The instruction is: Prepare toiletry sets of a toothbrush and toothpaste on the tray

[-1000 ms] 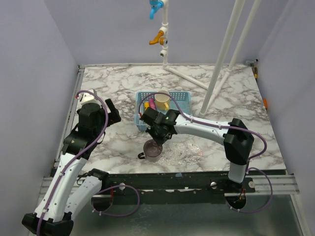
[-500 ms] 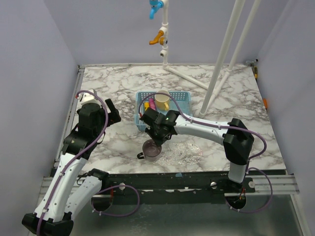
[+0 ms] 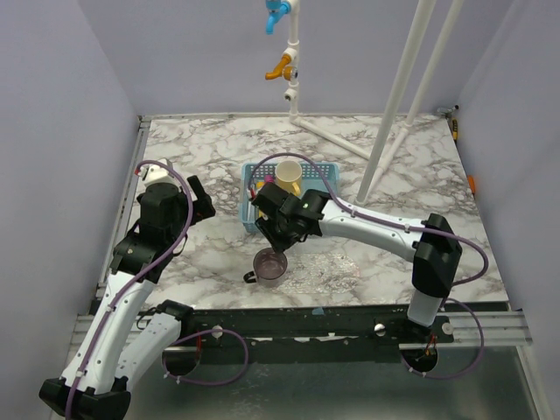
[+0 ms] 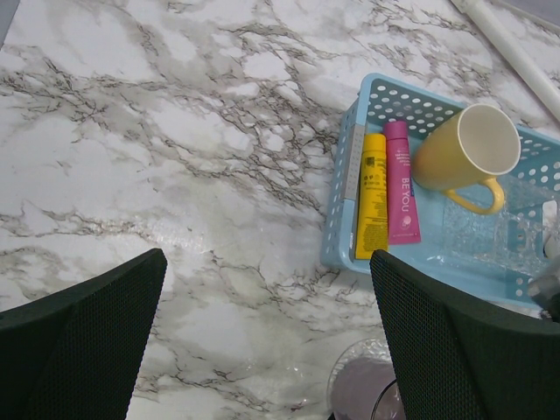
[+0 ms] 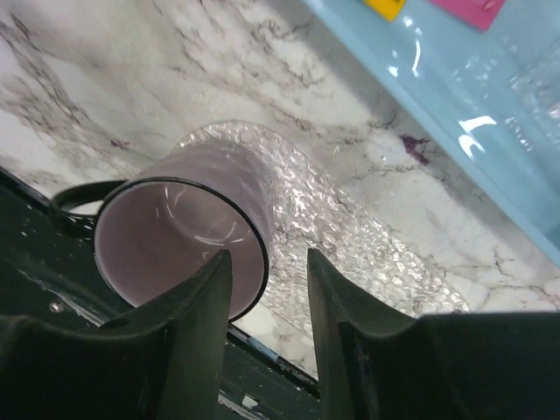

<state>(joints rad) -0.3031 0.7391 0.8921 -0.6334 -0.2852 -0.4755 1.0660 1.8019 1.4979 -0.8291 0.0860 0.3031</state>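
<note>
A yellow toothpaste tube (image 4: pixel 372 197) and a magenta-pink toothpaste tube (image 4: pixel 401 182) lie side by side in the light-blue mesh basket (image 4: pixel 346 175). The clear tray (image 5: pixel 350 236) lies on the marble in front of the basket, seen mostly by its sheen (image 3: pixel 325 267). A purple mug (image 5: pixel 179 236) stands on the tray's left end (image 3: pixel 269 265). My right gripper (image 5: pixel 269 262) hangs just above the mug's rim with its jaws apart and nothing gripped. My left gripper (image 4: pixel 267 254) hovers wide open over bare marble left of the basket. No toothbrush is in view.
A yellow mug (image 4: pixel 472 149) and a piece of clear plastic (image 4: pixel 490 236) also sit in the basket. White pipe legs (image 3: pixel 394 114) slant down onto the back of the table. The table's near edge runs just below the purple mug.
My right gripper's jaws have parted from the purple mug's rim and the gripper has lifted slightly toward the basket. The mug stays on the tray. The left arm has not moved.
</note>
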